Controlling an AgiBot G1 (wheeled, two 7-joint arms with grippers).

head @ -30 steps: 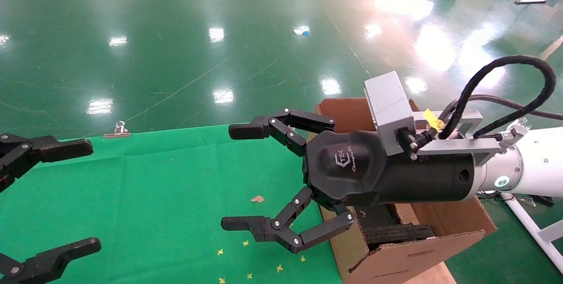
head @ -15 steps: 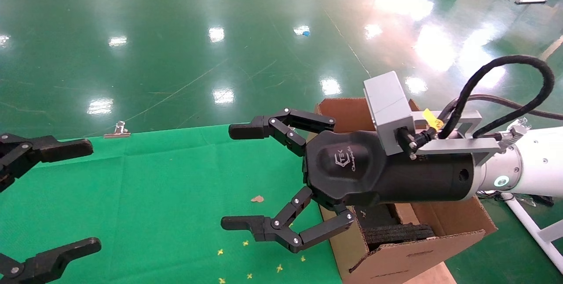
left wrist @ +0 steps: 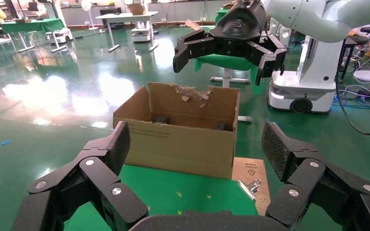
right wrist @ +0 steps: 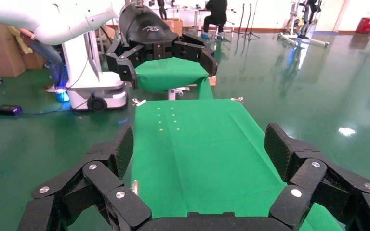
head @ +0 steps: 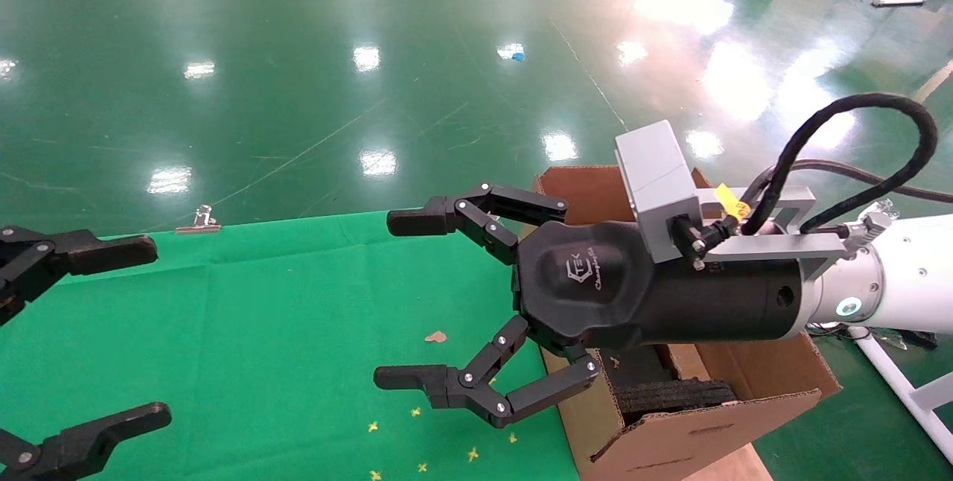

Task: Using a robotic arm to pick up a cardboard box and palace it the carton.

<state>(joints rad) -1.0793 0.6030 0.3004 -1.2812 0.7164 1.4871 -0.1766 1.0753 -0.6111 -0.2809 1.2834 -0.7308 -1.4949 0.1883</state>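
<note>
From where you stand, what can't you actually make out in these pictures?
- The carton's inside: in the head view, the right tool and its wrist cover most of it.
- The left tool: its body is cut off by the head view's edge.
- The small cardboard box: in no view.
- Print on the carton's side: too small in the left wrist view.

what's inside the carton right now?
The carton shows black foam pieces in the head view. The right gripper, open and empty, covers much of the interior. The left gripper hangs open over the green cloth. The small cardboard box isn't visible.
</note>
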